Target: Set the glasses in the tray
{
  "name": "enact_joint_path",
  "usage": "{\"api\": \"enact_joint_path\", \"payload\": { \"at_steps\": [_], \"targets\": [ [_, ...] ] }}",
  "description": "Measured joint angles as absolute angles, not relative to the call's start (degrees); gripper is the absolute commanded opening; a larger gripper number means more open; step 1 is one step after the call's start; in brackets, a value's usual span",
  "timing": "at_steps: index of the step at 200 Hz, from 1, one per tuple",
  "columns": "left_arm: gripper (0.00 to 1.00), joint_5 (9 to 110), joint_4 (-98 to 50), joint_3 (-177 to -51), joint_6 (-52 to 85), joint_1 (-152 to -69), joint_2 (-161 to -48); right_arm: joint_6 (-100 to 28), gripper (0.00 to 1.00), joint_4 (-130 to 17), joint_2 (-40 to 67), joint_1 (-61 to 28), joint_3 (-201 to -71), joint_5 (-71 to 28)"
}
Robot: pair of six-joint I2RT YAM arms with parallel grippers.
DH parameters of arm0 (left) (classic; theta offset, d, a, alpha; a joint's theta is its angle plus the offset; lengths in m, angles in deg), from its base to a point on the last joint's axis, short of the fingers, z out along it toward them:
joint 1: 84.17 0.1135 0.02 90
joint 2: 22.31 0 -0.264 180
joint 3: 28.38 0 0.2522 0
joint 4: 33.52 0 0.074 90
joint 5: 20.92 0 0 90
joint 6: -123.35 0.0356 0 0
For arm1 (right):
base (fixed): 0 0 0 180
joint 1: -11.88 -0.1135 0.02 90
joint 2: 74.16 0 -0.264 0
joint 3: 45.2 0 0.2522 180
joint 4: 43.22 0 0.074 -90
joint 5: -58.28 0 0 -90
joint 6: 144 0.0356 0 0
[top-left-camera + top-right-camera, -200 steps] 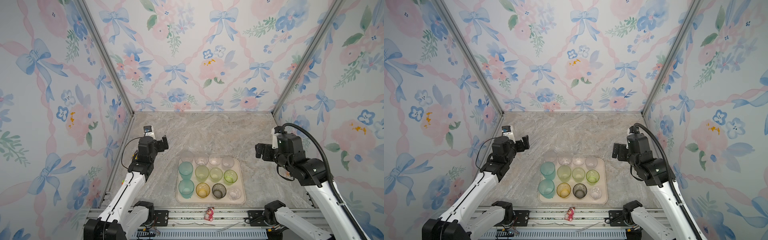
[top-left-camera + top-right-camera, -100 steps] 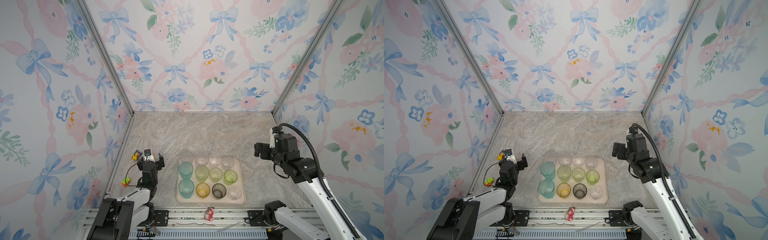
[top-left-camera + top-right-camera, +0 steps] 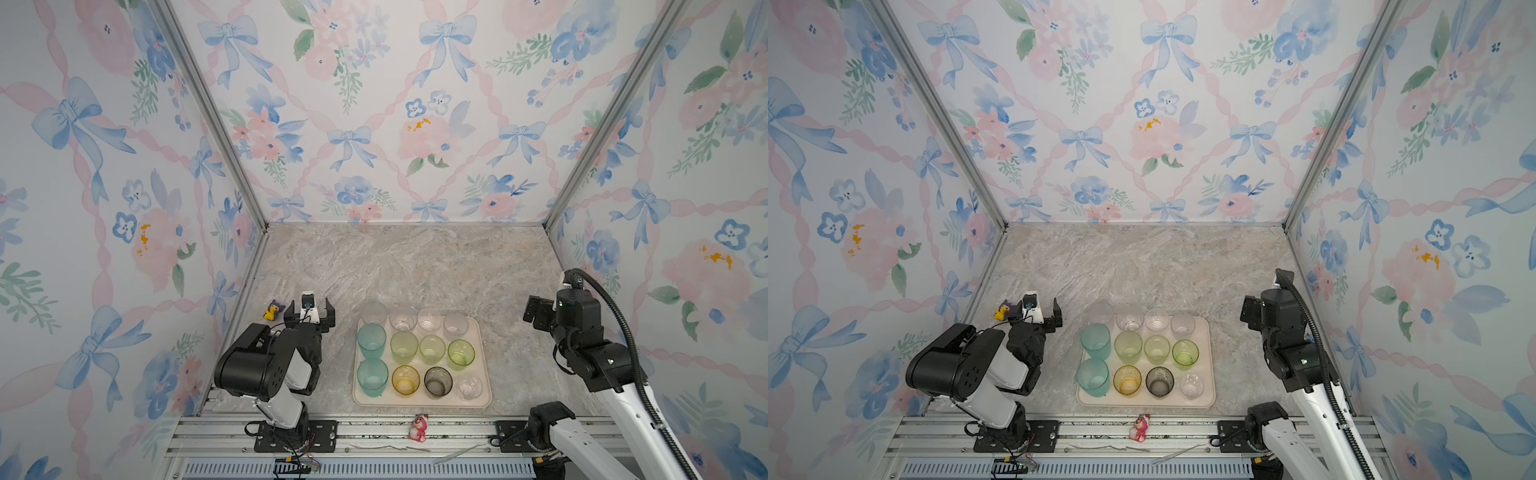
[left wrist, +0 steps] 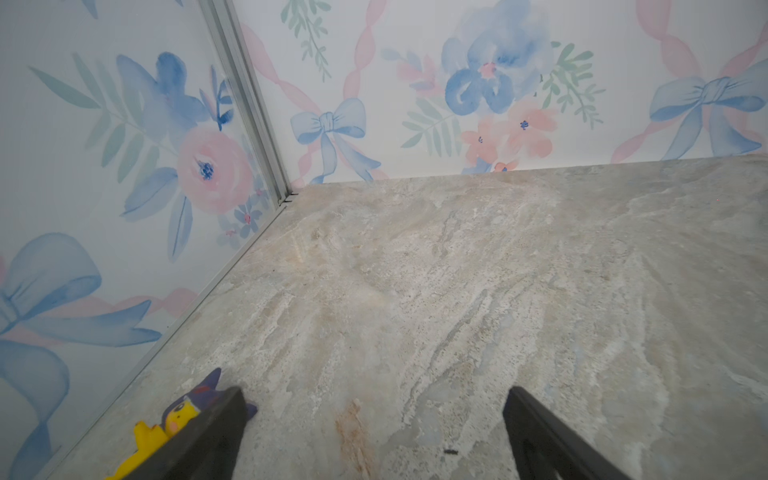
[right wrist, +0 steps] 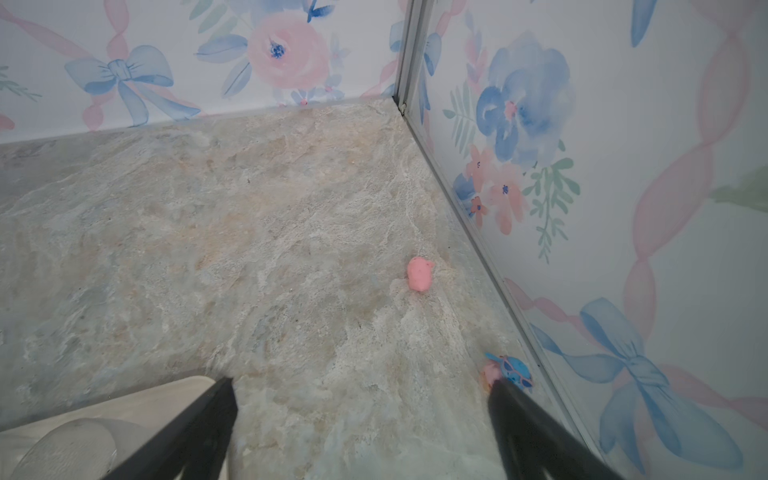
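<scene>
Seemingly the job looks done: the glasses [image 3: 432,349] stand upright in rows in the tray [image 3: 415,402], and my left end effector [image 3: 310,309] and right end effector [image 5: 361,386] hang open and empty, either side. Next I'd only park. The far-left clear glass [image 3: 374,311] hides its foot behind a teal glass [image 3: 371,340]; inside the rim? I cannot tell.

light: bright, even, soft | shadows: faint | wrist views: tool edges blurred | glare: minimal
</scene>
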State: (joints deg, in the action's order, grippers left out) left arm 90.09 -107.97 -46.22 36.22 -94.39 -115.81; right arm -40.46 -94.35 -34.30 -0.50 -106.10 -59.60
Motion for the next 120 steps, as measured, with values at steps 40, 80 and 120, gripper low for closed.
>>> {"api": "enact_joint_path", "payload": {
  "at_steps": [40,80,120],
  "targets": [
    [0.98,90.03,-111.70,-46.05,37.49,-94.65,-115.89,-39.19,0.97,-83.75,-34.87,1.08,-96.40,-61.10],
    [0.98,89.61,-112.78,-45.22,38.19,-94.91,-116.55,-41.25,0.97,-65.17,-28.33,1.84,-82.28,-62.83],
    [0.98,89.59,-112.91,-45.22,38.34,-94.91,-116.66,-44.48,0.97,-51.86,-22.43,5.36,-78.23,-61.24]
  ]
}}
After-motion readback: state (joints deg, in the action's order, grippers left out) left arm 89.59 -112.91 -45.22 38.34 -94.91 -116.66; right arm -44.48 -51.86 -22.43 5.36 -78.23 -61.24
